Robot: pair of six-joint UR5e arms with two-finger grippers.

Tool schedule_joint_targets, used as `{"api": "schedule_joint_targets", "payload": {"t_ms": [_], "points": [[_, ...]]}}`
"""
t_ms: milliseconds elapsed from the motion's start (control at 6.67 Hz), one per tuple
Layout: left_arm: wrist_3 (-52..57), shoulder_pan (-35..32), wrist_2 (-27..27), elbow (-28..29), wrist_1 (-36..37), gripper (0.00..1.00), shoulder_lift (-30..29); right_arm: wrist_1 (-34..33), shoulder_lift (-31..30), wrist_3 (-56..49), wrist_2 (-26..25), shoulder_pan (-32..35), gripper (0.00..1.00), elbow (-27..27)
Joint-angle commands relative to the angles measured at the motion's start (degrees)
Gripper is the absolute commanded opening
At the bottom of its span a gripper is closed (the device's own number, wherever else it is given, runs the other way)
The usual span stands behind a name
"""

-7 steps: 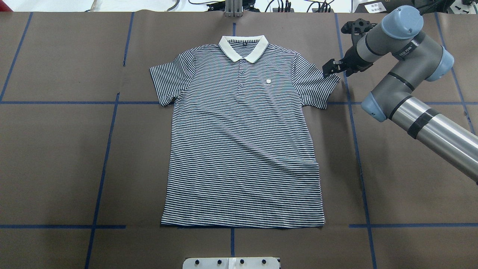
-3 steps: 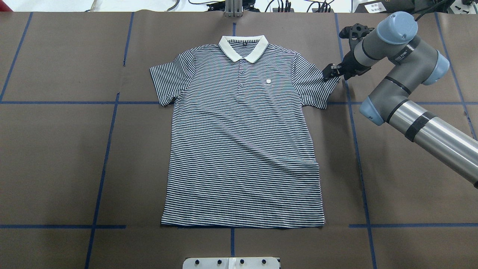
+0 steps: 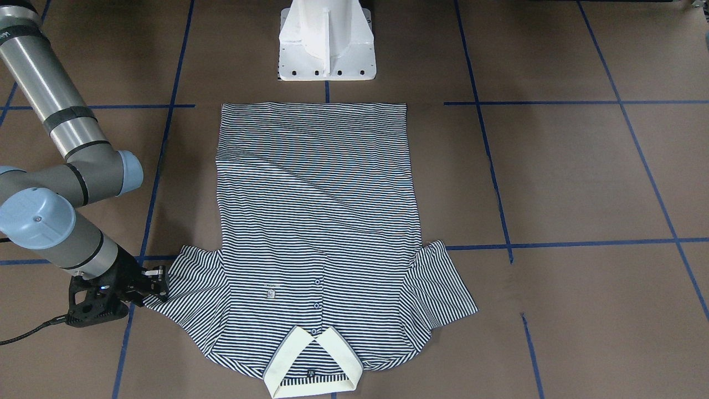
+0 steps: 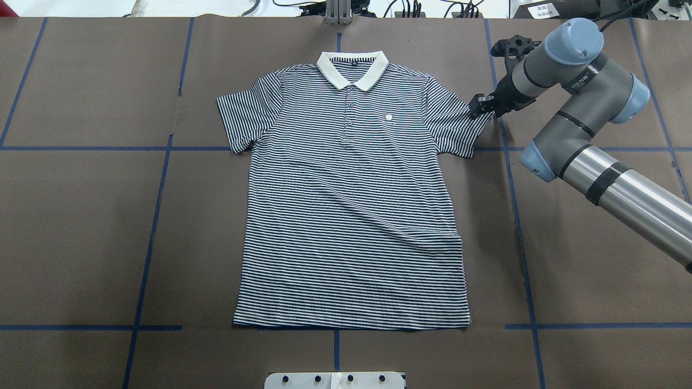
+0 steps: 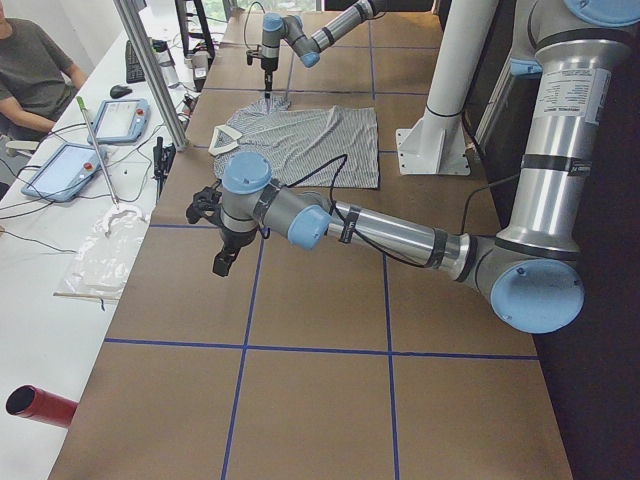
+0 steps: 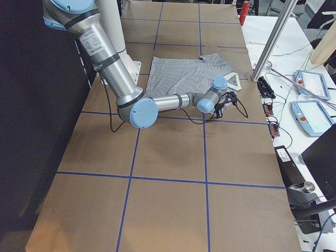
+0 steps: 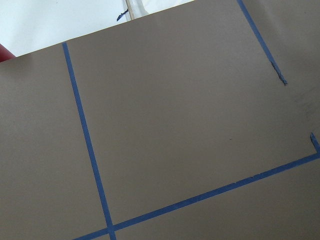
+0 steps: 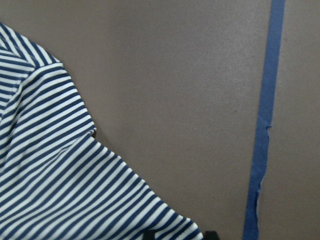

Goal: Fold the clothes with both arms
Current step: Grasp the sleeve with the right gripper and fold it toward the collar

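The striped polo shirt [image 4: 351,205] lies flat and face up on the brown table, cream collar [image 4: 352,70] at the far side. It also shows in the front view [image 3: 316,210]. My right gripper [image 4: 478,106] is low at the outer corner of the shirt's right sleeve [image 4: 459,121], fingers apart. In the right wrist view the sleeve hem [image 8: 55,175] runs between the two fingertips [image 8: 150,236] at the bottom edge. My left gripper [image 5: 222,263] hangs over bare table far off the shirt's left side. It shows only in the exterior left view, so I cannot tell its state.
The white pedestal base [image 3: 325,44] stands at the shirt's hem side. Blue tape lines [image 4: 148,237] cross the brown table cover. An operator [image 5: 35,70], tablets [image 5: 110,118] and cables sit on the white bench beyond the collar side.
My right gripper has moved a little closer onto the corner of the right sleeve. The shirt has not moved.
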Motion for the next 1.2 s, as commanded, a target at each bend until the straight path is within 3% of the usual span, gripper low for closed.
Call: {"api": "schedule_joint_targets", "payload": {"t_ms": [0, 300, 749, 899, 1049], "points": [[-0.2, 0.0, -0.1, 0.0, 0.2, 1.00, -0.1, 0.1, 0.1, 0.0, -0.1, 0.1, 0.00, 0.5], [-0.2, 0.0, -0.1, -0.1, 0.1, 1.00, -0.1, 0.1, 0.1, -0.1, 0.2, 0.1, 0.00, 3.0], [-0.1, 0.0, 0.0, 0.0, 0.0, 1.00, -0.1, 0.1, -2.1, 0.6, 5.6, -2.6, 0.00, 13.1], [-0.1, 0.0, 0.0, 0.2, 0.0, 1.00, -0.1, -0.3, -1.0, 0.8, 4.8, -4.7, 0.00, 13.6], [-0.1, 0.0, 0.0, 0.3, 0.0, 1.00, -0.1, -0.6, 2.1, 1.9, -0.6, -7.6, 0.00, 11.9]]}}
